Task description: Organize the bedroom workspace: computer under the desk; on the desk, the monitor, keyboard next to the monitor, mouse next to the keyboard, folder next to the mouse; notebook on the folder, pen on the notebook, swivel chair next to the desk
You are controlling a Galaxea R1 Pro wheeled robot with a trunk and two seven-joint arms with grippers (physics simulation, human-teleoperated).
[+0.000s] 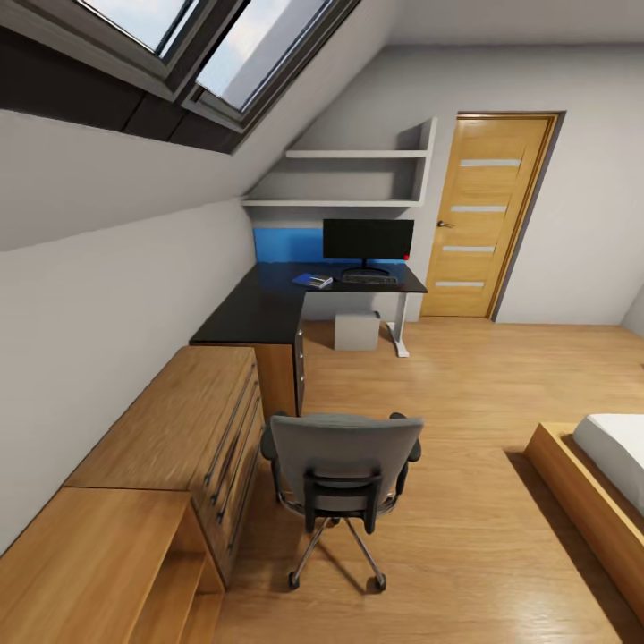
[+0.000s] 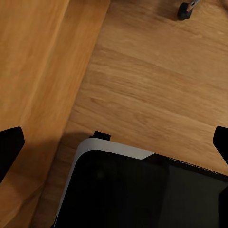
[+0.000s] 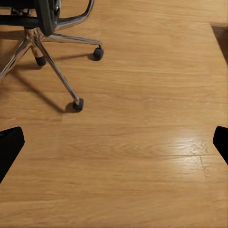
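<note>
My head camera sits high and looks forward and down across the bedroom: the swivel chair [image 1: 344, 474] is nearest, at lower centre of the frame, and the desk [image 1: 268, 309] with the monitor [image 1: 368, 240] lies far off at upper centre, beside the door [image 1: 487, 215]. My left wrist camera points almost straight down at the wooden floor [image 2: 156, 80] from close range, with my own dark base [image 2: 142, 190] across the lower frame and a chair caster [image 2: 185, 10] at the top edge. My right wrist camera also faces down at the floor, close, catching the chair's chrome legs at upper left. All three views share the chair and floor.
</note>
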